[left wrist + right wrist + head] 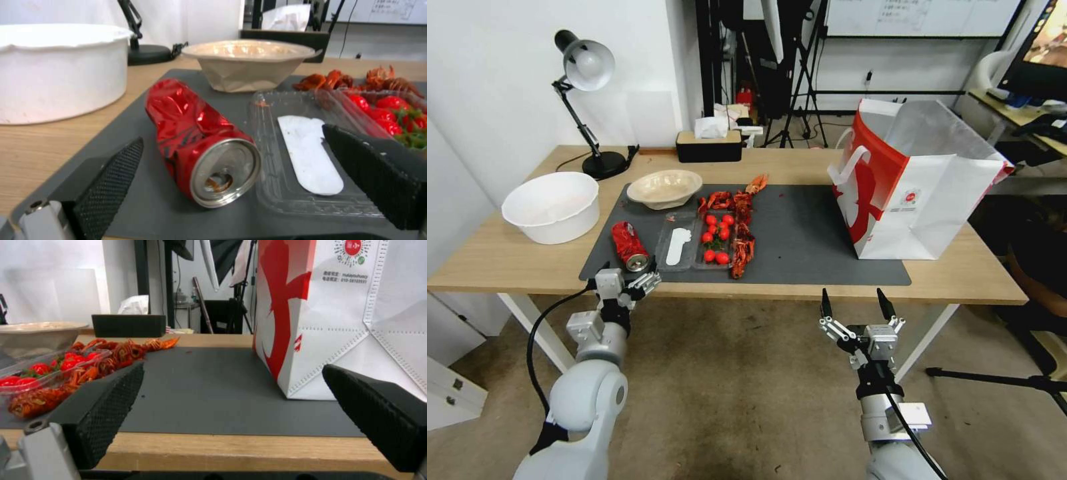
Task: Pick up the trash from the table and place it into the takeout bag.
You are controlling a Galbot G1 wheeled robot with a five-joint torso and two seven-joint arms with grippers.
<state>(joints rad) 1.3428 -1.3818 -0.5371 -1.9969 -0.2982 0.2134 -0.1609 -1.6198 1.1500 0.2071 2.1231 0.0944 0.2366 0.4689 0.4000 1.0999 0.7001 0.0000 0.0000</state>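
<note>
Crushed can [202,143] between spread left claw [262,173] fingers.

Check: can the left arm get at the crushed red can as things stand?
Probably yes. The left gripper is open at the table's near edge, lined up with the crushed red can lying on the mat. Nothing sits between them; the clear tray lies close alongside.

Black desk lamp [584,93] at the far left corner, head tilted down. Just in front, a large white tub [552,205] on bare wood. Black tissue box [709,145] along the back edge, white tissue poking up. Tripods [800,87] and a whiteboard [920,17] in the room behind.
</note>
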